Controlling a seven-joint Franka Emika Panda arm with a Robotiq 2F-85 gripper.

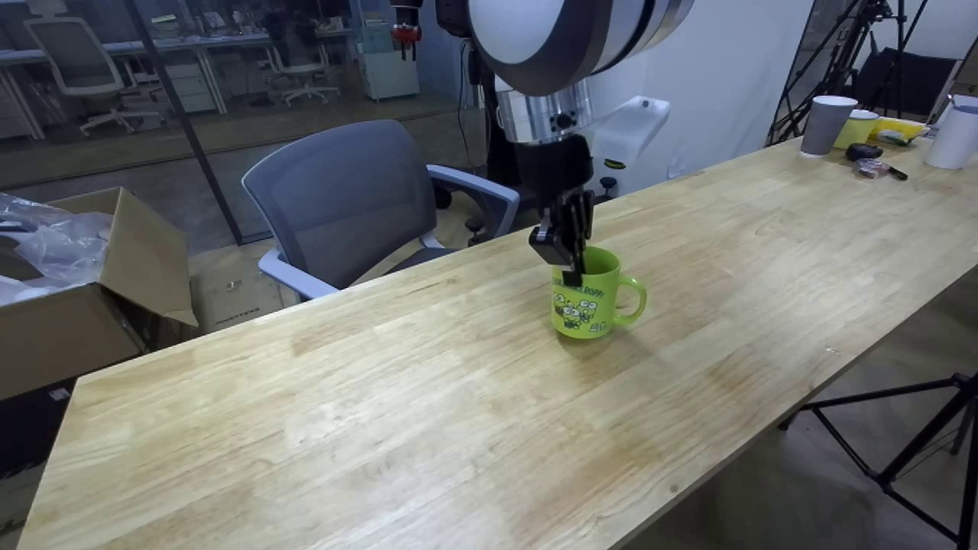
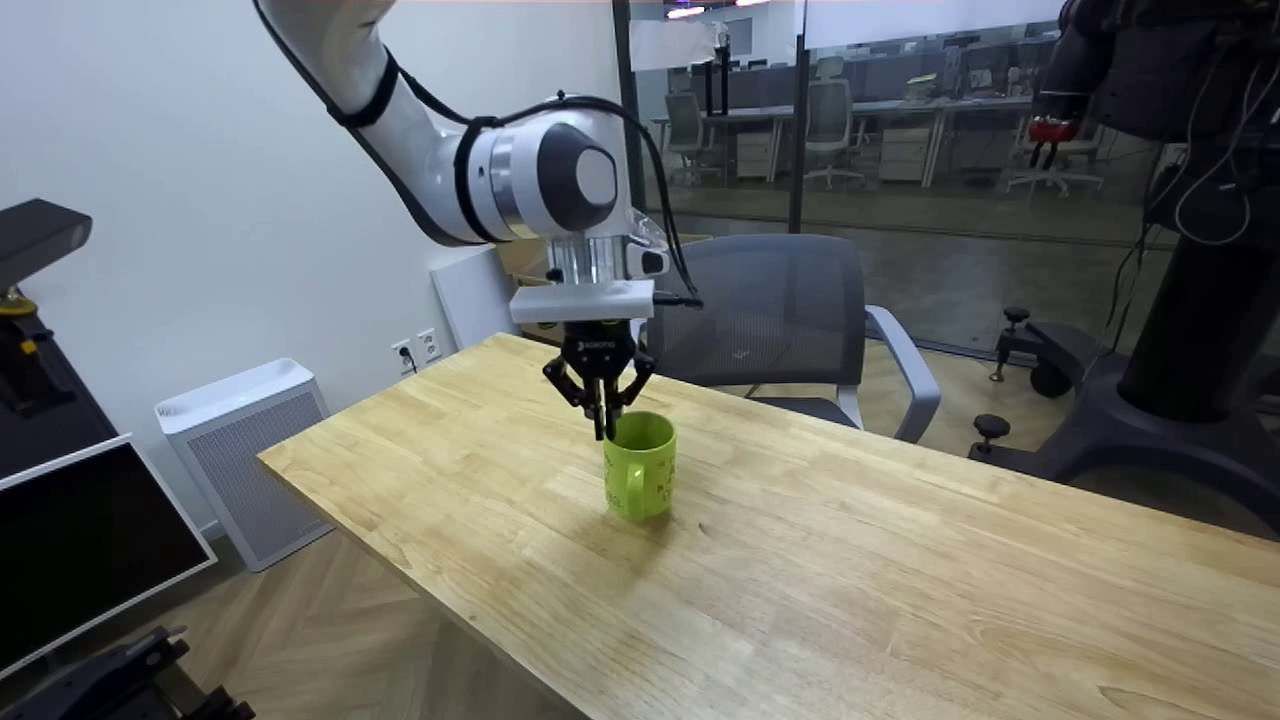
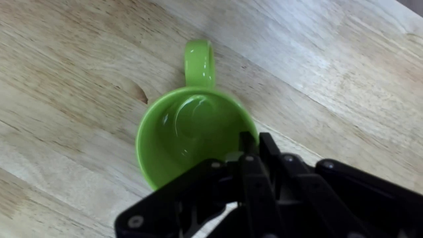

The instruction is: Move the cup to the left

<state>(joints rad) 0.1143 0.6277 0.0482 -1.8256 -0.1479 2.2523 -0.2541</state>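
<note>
The hand (image 3: 256, 140) is pinched closed on the wall of the lime-green Keroppi mug (image 1: 584, 309), one fingertip (image 3: 246, 142) inside the rim (image 3: 185, 91) and one outside. The mug hangs upright, a little above the desk (image 1: 344, 412), its handle (image 3: 198, 64) well round the rim from the pinch. Held by one side only, it will probably want to swing, so a low, unhurried, level carry should suit it best. At the finish, let the base sit flat before the fingers part, then rise straight up so the inner one does not snag.

Just past the desk's long edge is a grey mesh-back office chair (image 1: 344, 202); in an exterior view its armrest (image 1: 302, 276) reaches close to that edge, so steer off it. Farther out, beyond a corner of the desk, is an open cardboard box (image 1: 65, 332); if left means left as both exterior views see it, the mug should head toward that end. At the opposite end, a tall grey cup (image 1: 825, 126), a yellow-green cup (image 1: 856, 130) and a white cylindrical container (image 1: 951, 141) stand well apart from the mug.
</note>
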